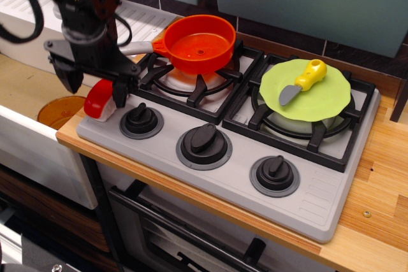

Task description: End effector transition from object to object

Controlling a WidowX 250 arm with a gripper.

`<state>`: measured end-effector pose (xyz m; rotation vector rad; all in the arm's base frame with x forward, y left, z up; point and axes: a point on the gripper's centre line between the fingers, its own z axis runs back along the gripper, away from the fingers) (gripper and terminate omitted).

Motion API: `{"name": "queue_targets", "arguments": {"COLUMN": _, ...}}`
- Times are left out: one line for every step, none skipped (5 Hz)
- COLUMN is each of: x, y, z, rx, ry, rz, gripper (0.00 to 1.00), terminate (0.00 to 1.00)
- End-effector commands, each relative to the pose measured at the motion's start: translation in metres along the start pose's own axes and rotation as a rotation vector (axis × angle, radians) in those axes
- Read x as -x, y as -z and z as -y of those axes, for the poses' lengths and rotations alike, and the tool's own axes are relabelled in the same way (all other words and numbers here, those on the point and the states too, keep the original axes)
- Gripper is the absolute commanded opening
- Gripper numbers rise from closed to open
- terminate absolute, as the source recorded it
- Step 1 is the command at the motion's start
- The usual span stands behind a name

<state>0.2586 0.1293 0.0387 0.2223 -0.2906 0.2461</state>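
— Toy kitchen, by the look of it: a wooden worktop (376, 176) carries a grey stove (210, 157) with three black knobs along its front edge, and dark tiles run behind. Where does the end effector (86, 30) sit?

— At the upper left of the frame, over the stove's left corner. Its claw (94, 88) points downward with one finger on each side of a red-and-white toy piece (99, 100), which lies at that corner, partly hidden behind the fingers.

— Is the claw clenched on it?

— It looks spread rather than closed: the left finger hangs clear of the piece, and the right finger stands just beside it. Whether that finger touches cannot be told. The straddling stance suits a grasp from above, judging by how the fingers bracket the piece.

— And the rest?

— An orange pan (194, 42) rests on the back-left burner, its grey handle pointing left toward the arm, close behind the wrist. A green disc (306, 90) covers the right burner with a yellow-handled toy knife (305, 81) lying on it. An orange lid (60, 111) lies in the sink at lower left. Thick cables loop from the wrist off the top-left edge.

— Any risk?

— Probably the pan handle, which sits near the wrist.
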Motion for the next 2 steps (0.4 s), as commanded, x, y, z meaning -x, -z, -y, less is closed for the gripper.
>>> {"name": "queue_targets", "arguments": {"x": -0.0101, "y": 0.0059, "z": 0.0205, "rx": 0.013, "ry": 0.01, "rz": -0.037, "gripper": 1.0, "terminate": 0.0}}
{"name": "queue_targets", "arguments": {"x": -0.0101, "y": 0.0059, "z": 0.0205, "rx": 0.013, "ry": 0.01, "rz": -0.037, "gripper": 1.0, "terminate": 1.0}}
